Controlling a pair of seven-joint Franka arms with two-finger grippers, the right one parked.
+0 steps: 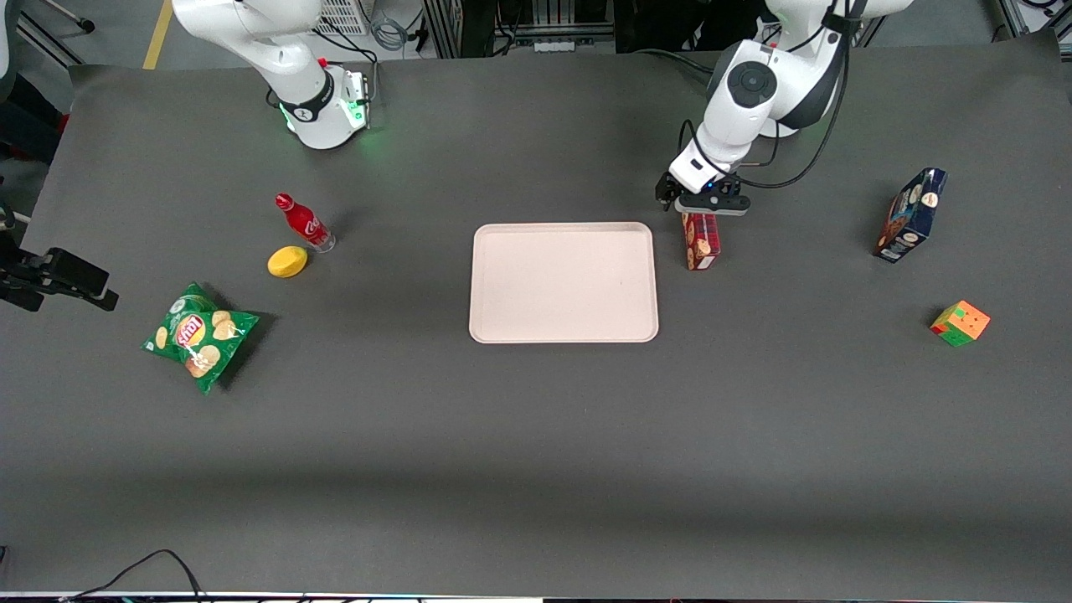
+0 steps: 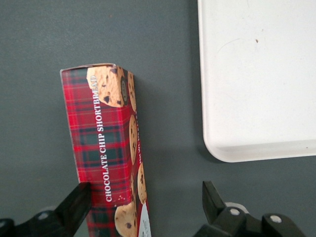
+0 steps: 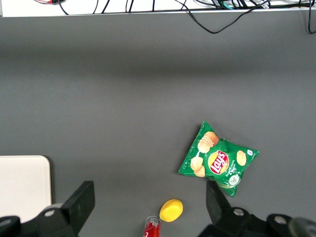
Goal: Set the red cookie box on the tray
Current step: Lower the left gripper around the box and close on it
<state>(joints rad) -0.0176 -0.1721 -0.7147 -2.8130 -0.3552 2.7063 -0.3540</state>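
The red cookie box, red plaid with cookie pictures, stands on the table just off the tray's short side, toward the working arm's end. The cream tray lies flat with nothing on it. My left gripper is directly over the box's upper end and is open. One finger is still well above the box. The other finger stands well clear of the box, with bare table between them.
A dark blue cookie box and a coloured cube stand toward the working arm's end. A small red bottle, a yellow lemon and a green chips bag lie toward the parked arm's end.
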